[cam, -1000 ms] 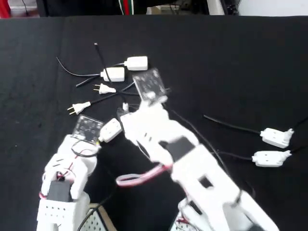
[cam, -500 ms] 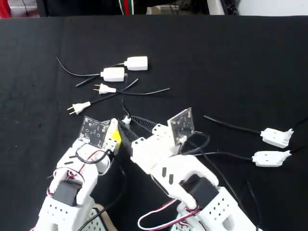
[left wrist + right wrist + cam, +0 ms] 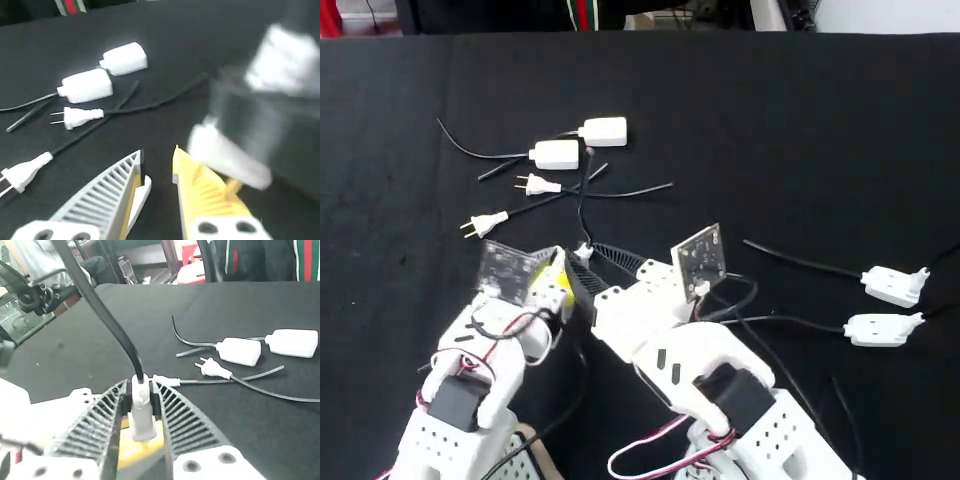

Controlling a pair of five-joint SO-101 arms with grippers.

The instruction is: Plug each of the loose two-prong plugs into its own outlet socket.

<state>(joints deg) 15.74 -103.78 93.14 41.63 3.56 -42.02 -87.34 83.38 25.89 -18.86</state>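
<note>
Held plug: a white plug on a black cord stands upright between the right gripper fingers, cord end up.
Right gripper: pinching the plug's sides, just beside the left gripper.
Left gripper: grey and yellow fingers spread.
Loose plugs: nearer plug and farther plug lie on the table, beyond both grippers.
Sockets: left pair lies just behind the loose plugs, apart from them; right pair lies near the table's right edge.

No readable text, label, brand, number or sign; none made out on outlet sockets or two-prong plugs
</note>
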